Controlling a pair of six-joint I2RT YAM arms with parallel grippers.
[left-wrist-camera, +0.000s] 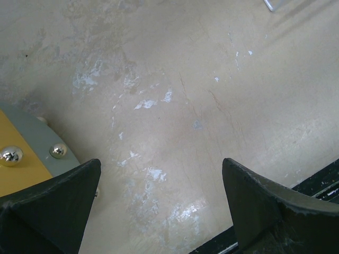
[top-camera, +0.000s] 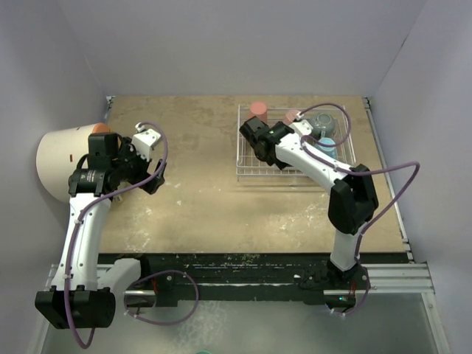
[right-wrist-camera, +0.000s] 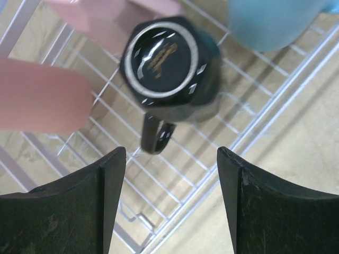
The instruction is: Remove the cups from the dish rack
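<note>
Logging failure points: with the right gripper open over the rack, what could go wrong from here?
The right gripper hangs open over the black mug; its handle juts toward the fingers, so closing might catch only that and let it swing. The salmon-red tumbler sits close by in the white wire dish rack; a finger could knock it.

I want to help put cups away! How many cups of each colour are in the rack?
Black cup: 1
Blue cup: 1
Pink cup: 1
Grey cup: 1
Red cup: 1
Total: 5 cups
</note>
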